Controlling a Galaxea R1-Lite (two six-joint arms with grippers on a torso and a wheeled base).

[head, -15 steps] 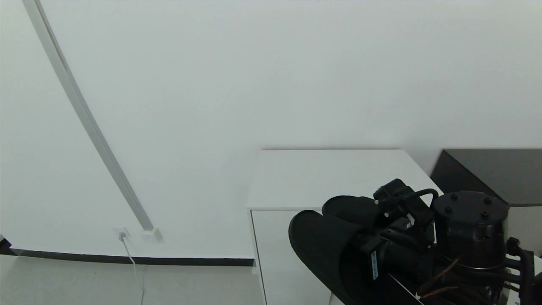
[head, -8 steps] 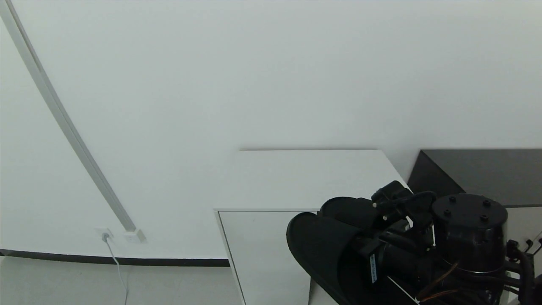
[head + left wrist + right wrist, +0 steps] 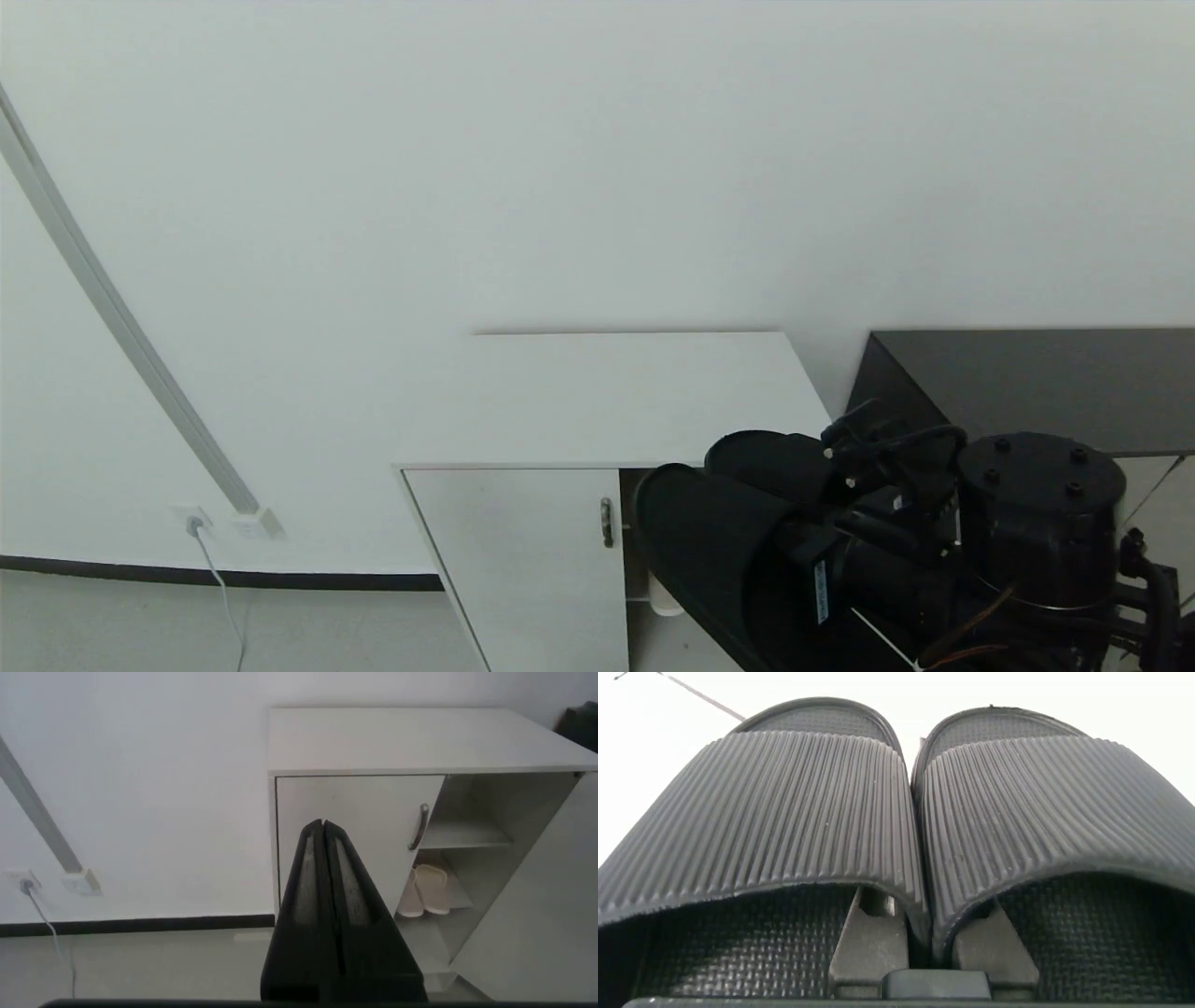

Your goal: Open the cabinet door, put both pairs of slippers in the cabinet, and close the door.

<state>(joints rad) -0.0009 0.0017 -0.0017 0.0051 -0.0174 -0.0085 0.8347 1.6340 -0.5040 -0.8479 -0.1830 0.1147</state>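
Right gripper (image 3: 926, 952) carries the black slippers (image 3: 719, 532) as a pair, soles side by side, raised in front of the cabinet (image 3: 607, 401) near its open right half. In the right wrist view one of the fingers (image 3: 868, 943) sits under each ribbed strap, squeezing the two inner walls together.

Left gripper (image 3: 323, 859) is empty, fingers pressed flat together, facing the cabinet front from well back.

Cabinet: left door (image 3: 523, 560) shut, handle (image 3: 606, 523) at its inner edge. Right bay open. Pale slippers (image 3: 432, 889) already lie inside, below the shelf (image 3: 462, 838).

Handling, as judged: the black pair looks like soft moulded foam, light and bendy, nothing to break. The ribbed straps should give some friction, but the inner walls are thin and may flex, so one slipper could twist or slide out if the pinch eases. The present hold at the middle seam seems right, since it keeps both together. Set down flat, toes in first, clear of the pale pair.
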